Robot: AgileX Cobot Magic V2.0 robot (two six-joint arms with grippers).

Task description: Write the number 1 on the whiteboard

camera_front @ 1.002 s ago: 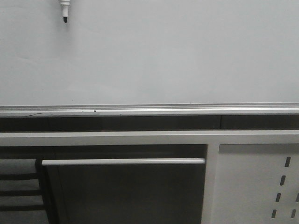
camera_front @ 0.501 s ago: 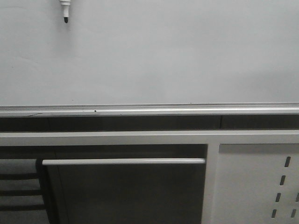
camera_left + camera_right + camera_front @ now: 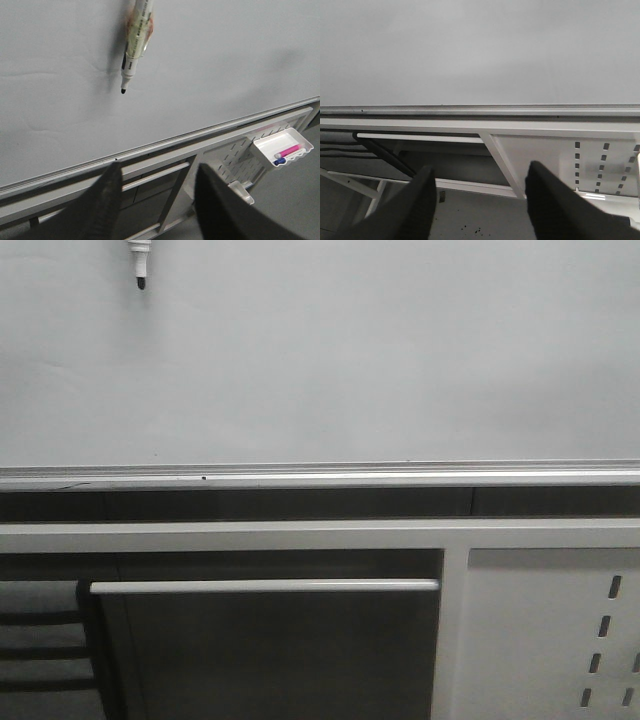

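The whiteboard (image 3: 350, 360) fills the upper part of the front view, with its silver rail (image 3: 320, 476) along the lower edge. No black stroke of the number 1 shows on it in any view. A white marker (image 3: 139, 258) with a black tip hangs point down at the board's top left. It also shows in the left wrist view (image 3: 136, 40). An orange-brown piece behind it holds it. My left gripper (image 3: 157, 175) is open and empty, well below the marker. My right gripper (image 3: 480, 177) is open and empty, below the rail (image 3: 480, 108).
Under the rail are a white frame with a horizontal bar (image 3: 265, 586) and a white panel with slanted slots (image 3: 560, 630). A small white tray (image 3: 283, 147) with a pink and a blue pen hangs on that panel. A grey thing with black bands stands below at the left.
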